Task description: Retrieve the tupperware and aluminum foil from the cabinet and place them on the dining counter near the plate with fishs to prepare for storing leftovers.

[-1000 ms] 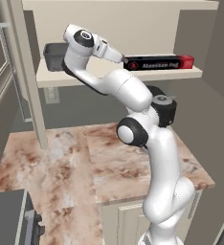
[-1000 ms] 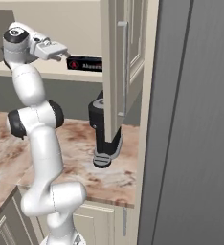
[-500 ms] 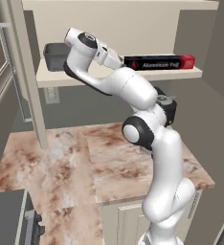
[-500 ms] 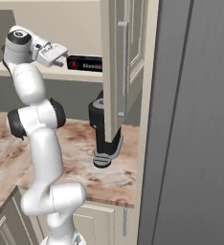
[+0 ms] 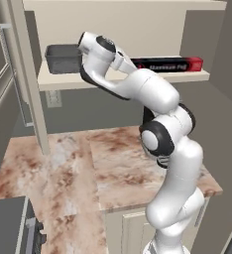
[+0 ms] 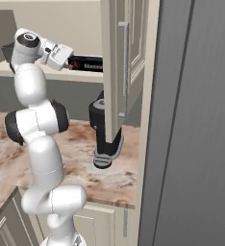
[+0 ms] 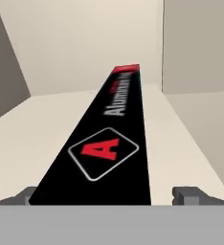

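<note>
— Looking at the foil (image 7: 111, 143): where is it?
— On the cabinet (image 5: 123, 79) shelf, a long black box, red far end at twelve o'clock, red logo, white lettering.
— Gripper (image 7: 106, 194)?
— Open, fingertips (image 7: 184, 193) flanking the near end, nothing held.

One foil box (image 5: 173, 64), one tub (image 5: 63, 57), one cabinet (image 5: 123, 79).

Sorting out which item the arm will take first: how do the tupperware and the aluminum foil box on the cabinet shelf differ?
The tupperware is a short dark grey open tub; the aluminum foil is a long narrow black box with red logo and white lettering. The tupperware sits at the shelf's left end, the foil to the right, its near end between the open pincer tips. Both rest on the same cabinet shelf.
</note>
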